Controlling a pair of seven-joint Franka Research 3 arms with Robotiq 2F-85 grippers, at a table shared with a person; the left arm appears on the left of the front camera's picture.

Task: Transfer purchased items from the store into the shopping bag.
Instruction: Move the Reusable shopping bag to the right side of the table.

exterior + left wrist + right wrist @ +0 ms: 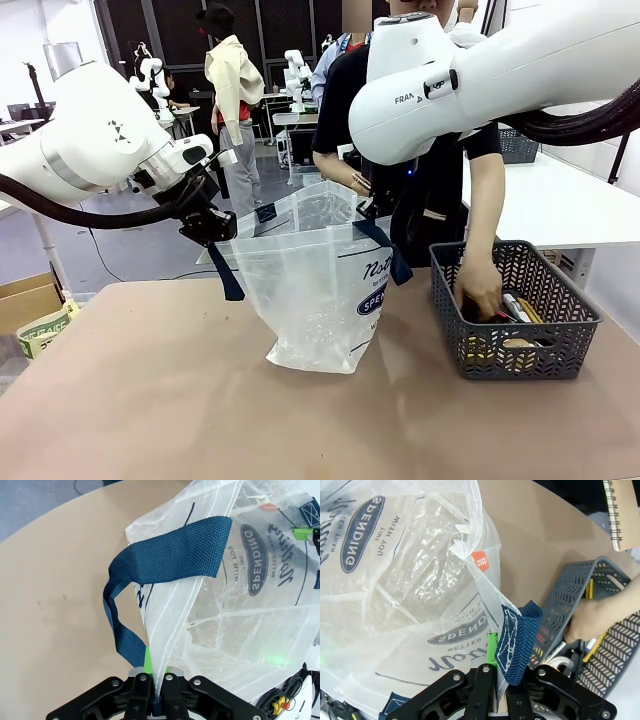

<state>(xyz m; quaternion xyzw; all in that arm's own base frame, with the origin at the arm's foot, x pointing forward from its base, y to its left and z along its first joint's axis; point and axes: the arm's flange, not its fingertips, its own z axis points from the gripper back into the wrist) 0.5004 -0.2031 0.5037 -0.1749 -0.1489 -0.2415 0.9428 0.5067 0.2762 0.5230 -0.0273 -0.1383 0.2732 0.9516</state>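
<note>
**Bag held open at both rims, a hand in the basket**

The shopping bag [320,290] stands mouth-up on the table [150,400] between the two arms, just beside the grey basket [480,355]. The left gripper [157,682] has its fingers pinched tight on the bag's rim, right where the navy strap [170,550] is sewn on. The right gripper [501,680] is clamped the same way on the opposite rim, at the other strap patch [520,635]. Together they spread the mouth wide.

The person's hand [480,285] is down inside the basket among the small goods [515,310]. Whether it has hold of one is hard to tell, as the basket wall covers the fingers.

The bag is thin, soft, slick film that would likely slump without both grips. The stitched strap ends look like the soundest places to hold, since bare film could slip or tear. The goods seem small and light, though a hard or pointed one dropped in could tug the rim.
</note>
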